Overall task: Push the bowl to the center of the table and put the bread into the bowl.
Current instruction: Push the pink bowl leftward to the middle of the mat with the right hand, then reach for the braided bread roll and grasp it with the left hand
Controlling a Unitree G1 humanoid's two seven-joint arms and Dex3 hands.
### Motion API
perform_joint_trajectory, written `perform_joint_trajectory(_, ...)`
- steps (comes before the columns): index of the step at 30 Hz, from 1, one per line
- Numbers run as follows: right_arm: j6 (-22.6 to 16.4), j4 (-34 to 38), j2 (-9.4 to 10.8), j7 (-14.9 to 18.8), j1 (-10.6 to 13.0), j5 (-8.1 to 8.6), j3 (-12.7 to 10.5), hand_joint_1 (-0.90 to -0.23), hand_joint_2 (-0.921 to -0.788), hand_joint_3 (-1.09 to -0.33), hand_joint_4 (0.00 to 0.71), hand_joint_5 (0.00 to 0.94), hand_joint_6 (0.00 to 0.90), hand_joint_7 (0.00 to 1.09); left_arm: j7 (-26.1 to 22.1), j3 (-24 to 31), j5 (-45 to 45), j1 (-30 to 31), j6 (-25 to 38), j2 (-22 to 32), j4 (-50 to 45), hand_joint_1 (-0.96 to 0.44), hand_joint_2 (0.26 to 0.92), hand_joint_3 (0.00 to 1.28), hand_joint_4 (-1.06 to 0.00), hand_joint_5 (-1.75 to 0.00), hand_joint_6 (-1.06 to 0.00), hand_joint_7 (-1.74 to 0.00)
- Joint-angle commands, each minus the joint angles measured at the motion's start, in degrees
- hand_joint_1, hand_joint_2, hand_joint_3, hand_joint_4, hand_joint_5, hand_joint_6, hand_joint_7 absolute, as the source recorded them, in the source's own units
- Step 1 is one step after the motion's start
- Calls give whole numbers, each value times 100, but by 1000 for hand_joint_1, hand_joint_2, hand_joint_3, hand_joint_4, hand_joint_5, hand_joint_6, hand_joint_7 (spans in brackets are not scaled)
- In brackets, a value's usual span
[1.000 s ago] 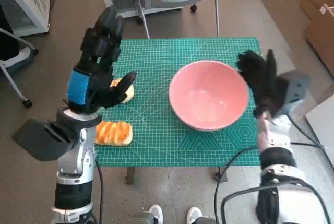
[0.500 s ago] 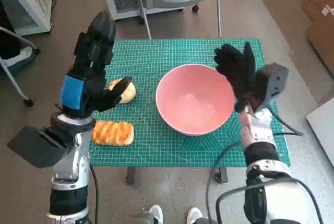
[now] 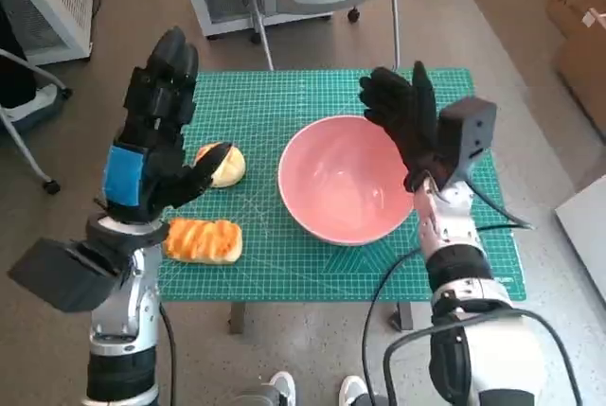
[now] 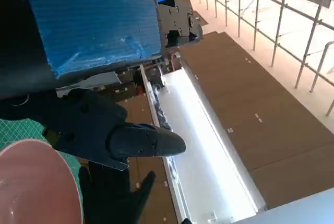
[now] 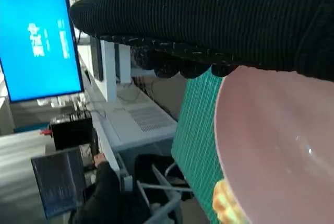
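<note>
The pink bowl (image 3: 342, 179) sits on the green mat (image 3: 284, 108), a bit right of the middle, with its open side up. Nothing is in it.

The right hand (image 3: 402, 122) is at the bowl's far right rim, fingers spread and pointing up and away. It holds nothing. From the head view I cannot tell if the palm touches the rim. In the right wrist view the glove (image 5: 209, 20) lies right along the bowl's edge (image 5: 276, 145).

The left hand (image 3: 156, 132) is up in the air over the left side of the mat, fingers wide apart, holding nothing.

Two breads lie on the left. The round bun (image 3: 223, 164) is well below the left thumb. The long bread (image 3: 202, 240) lies at the near left edge, its long side running left to right, well apart from the bowl.
</note>
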Motion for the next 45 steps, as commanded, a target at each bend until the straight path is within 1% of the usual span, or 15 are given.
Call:
perform_joint_trajectory(1, 79, 90, 47, -30, -38, -115, 55, -588, -921, -805, 349, 10, 451, 20, 86, 66, 12, 118, 51, -4, -162, -607, 921, 205, -12, -4, 1, -346)
perform_joint_trajectory(3, 50, 82, 1, 0, -62, -126, 51, -589, -921, -803, 351, 10, 451, 20, 107, 87, 6, 141, 54, -4, -178, -610, 921, 197, -12, -4, 1, -349)
perform_joint_trajectory(7, -66, 29, -143, 189, -125, -99, 15, -589, -921, -802, 352, 9, 451, 19, 147, 125, -10, 169, 66, -16, -192, -614, 921, 187, -13, -4, 1, -356)
perform_joint_trajectory(10, -185, -36, -261, 375, -189, -32, -36, -590, -921, -806, 351, 7, 446, 17, 191, 120, 9, 168, 61, -42, -180, -616, 921, 180, -14, -4, 1, -358)
perform_joint_trajectory(13, -327, -119, -366, 562, -248, 60, -115, -591, -921, -831, 331, 2, 426, 6, 246, 88, 57, 163, 57, -67, -186, -615, 921, 177, -15, -4, 1, -358)
perform_joint_trajectory(16, -521, -238, -507, 811, -302, 230, -252, -591, -921, -841, 318, 1, 418, 3, 287, 54, 96, 144, 63, -77, -197, -619, 921, 178, -16, -4, 1, -359)
perform_joint_trajectory(19, -703, -320, -631, 1043, -329, 399, -378, -597, -921, -824, 326, 6, 426, 7, 294, 34, 102, 118, 65, -74, -200, -620, 921, 180, -16, -4, 1, -360)
perform_joint_trajectory(22, -975, -494, -763, 1431, -330, 662, -551, -606, -921, -801, 338, 11, 441, 15, 270, 20, 74, 64, 95, -59, -217, -620, 921, 181, -15, -3, 1, -367)
perform_joint_trajectory(25, -1206, -659, -804, 1756, -299, 883, -663, -611, -921, -780, 350, 15, 455, 21, 234, 17, 33, 23, 117, -41, -219, -627, 921, 182, -13, -2, 1, -371)
perform_joint_trajectory(29, -1535, -1064, -808, 2248, -140, 1195, -749, -616, -921, -760, 357, 14, 470, 27, 137, 1, -43, -9, 132, -11, -258, -628, 921, 182, -11, -1, 1, -371)
perform_joint_trajectory(31, -1670, -1377, -781, 2484, 3, 1344, -742, -620, -921, -754, 352, 10, 469, 26, 85, -10, -41, -13, 123, 16, -286, -627, 921, 181, -11, -1, 1, -370)
perform_joint_trajectory(35, -1762, -2094, -747, 2808, 359, 1584, -654, -622, -921, -743, 346, 5, 469, 23, -42, 4, -13, -12, 83, 106, -323, -621, 921, 179, -10, 0, 1, -367)
perform_joint_trajectory(38, -1693, -2836, -733, 3008, 735, 1776, -552, -623, -921, -732, 347, 5, 472, 23, -198, 60, 73, 11, -14, 297, -326, -612, 921, 174, -11, -1, 1, -367)
perform_joint_trajectory(42, -1672, -3461, -750, 3164, 1092, 1931, -440, -634, -921, -712, 348, 4, 473, 20, -445, 143, 132, 95, -54, 628, -387, -613, 920, 166, -14, -2, 1, -365)
perform_joint_trajectory(45, -1724, -3707, -757, 3235, 1253, 2000, -387, -636, -921, -708, 347, 3, 459, 11, -702, 235, 101, 175, 18, 954, -470, -600, 918, 157, -22, -6, 1, -350)
